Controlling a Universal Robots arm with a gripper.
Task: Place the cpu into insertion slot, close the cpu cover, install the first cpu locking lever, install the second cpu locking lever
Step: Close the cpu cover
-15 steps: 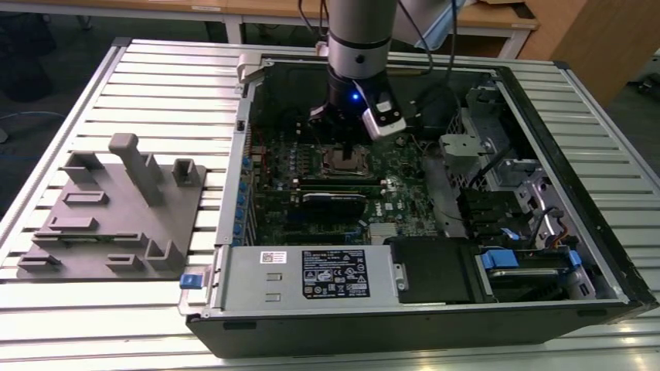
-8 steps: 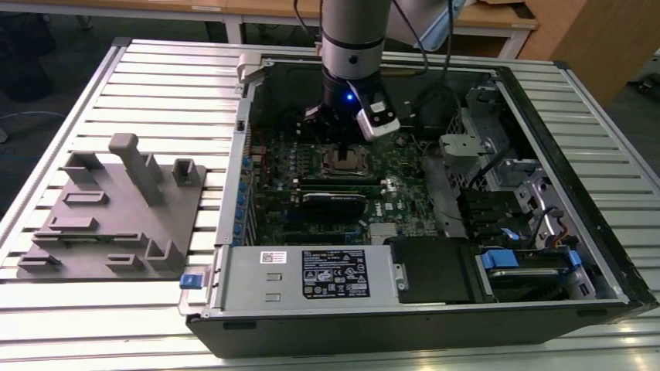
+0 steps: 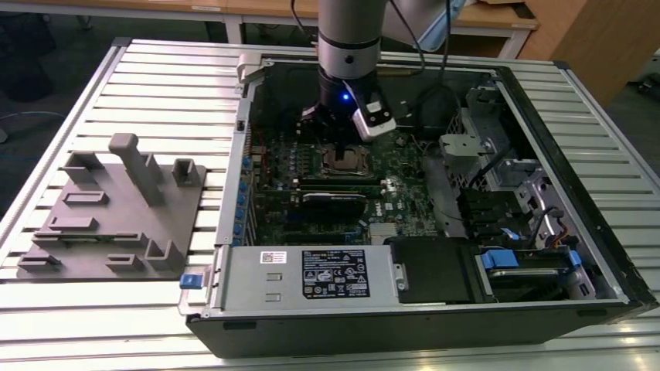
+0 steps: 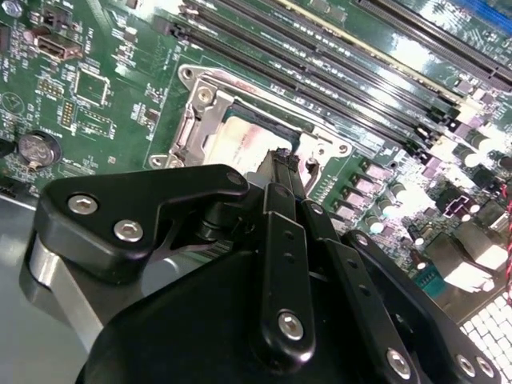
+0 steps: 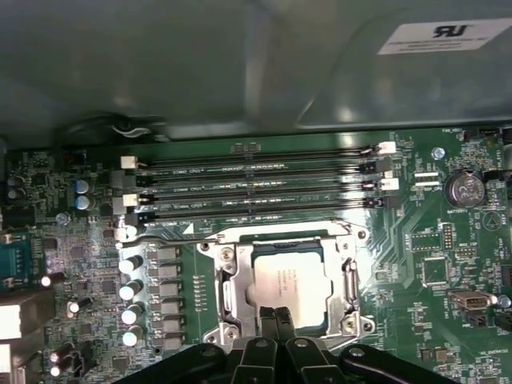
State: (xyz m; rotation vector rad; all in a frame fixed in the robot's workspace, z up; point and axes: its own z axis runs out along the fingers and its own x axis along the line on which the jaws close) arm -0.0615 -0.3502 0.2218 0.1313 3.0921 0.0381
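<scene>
the cpu [image 5: 290,278] lies flat in the insertion slot [image 3: 345,161], with the cpu cover [image 5: 230,282] seemingly lowered round it. the gripper [image 5: 276,314] hovers just above the slot's edge, its fingers pressed together on nothing. i judge the work is at the lever stage, and latching calls for a fine push beside the slot. whether the levers are hooked is hard to make out, and any fingertip contact with the slot is hidden.

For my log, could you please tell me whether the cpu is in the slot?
In: the cpu lies flat within the slot's silver rim.
</scene>
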